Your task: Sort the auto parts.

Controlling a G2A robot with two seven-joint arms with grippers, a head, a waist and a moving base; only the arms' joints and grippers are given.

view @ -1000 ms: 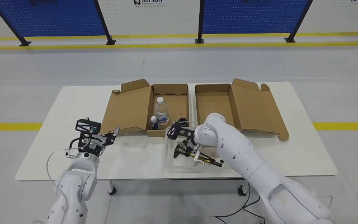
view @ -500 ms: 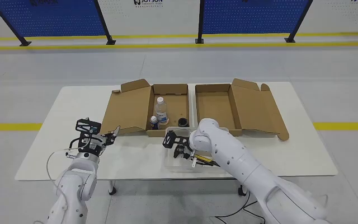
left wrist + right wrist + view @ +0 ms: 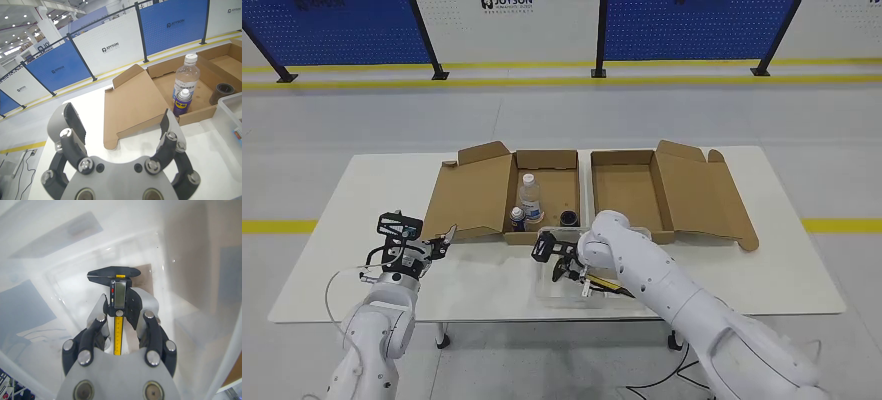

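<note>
**Caliper gripped inside the bin, with walls close around it**

Starting at the left, our left gripper [image 3: 118,110] hangs over the table [image 3: 362,200] with its fingers spread wide and nothing between them, just short of the left cardboard box [image 3: 552,190]. That box holds one clear bottle [image 3: 186,79], one spray can [image 3: 182,103] touching it in front, and one black sleeve [image 3: 224,93] set apart.

Next comes one clear bin [image 3: 541,280], in front of the boxes. Our right gripper [image 3: 118,302] is down inside it, fingers closed on the display head of one digital caliper [image 3: 120,294]. We cannot count what else lies in the bin.

We see two risks. The long yellow beam could catch a bin wall on the way up and twist the caliper out of the pads. The grip is also on the sliding head, so the beam might slip through it.

Farthest right is the second cardboard box [image 3: 627,195], making two boxes.
</note>
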